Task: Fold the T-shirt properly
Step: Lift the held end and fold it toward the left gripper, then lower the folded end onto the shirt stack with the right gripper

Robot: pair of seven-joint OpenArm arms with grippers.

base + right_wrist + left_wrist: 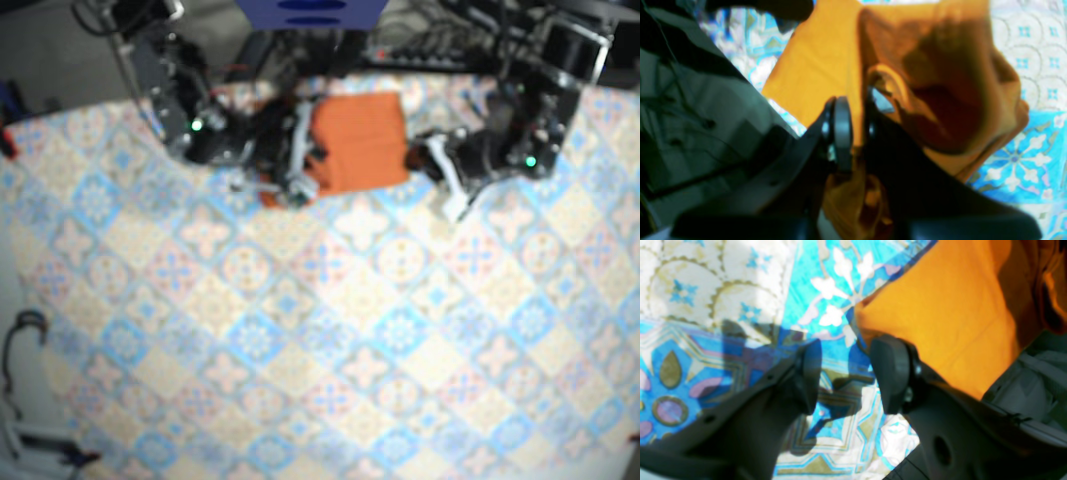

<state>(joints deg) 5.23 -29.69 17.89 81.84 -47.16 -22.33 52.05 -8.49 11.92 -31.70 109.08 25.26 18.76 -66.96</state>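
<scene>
The orange T-shirt (357, 142) lies folded into a small block at the back middle of the patterned tablecloth. In the left wrist view my left gripper (846, 373) is open just beside a corner of the shirt (940, 310), with only tablecloth between its fingers. My right gripper (853, 130) is shut on a bunched edge of the T-shirt (826, 73), and loose cloth hangs around and below its fingers. In the base view the right gripper (298, 180) sits at the shirt's left edge and the left gripper (440, 170) at its right edge.
A blue-and-cream patterned tablecloth (330, 330) covers the whole table. Arm bases and cables (440, 40) crowd the back edge. A dark cable loop (25, 335) lies off the table's left side.
</scene>
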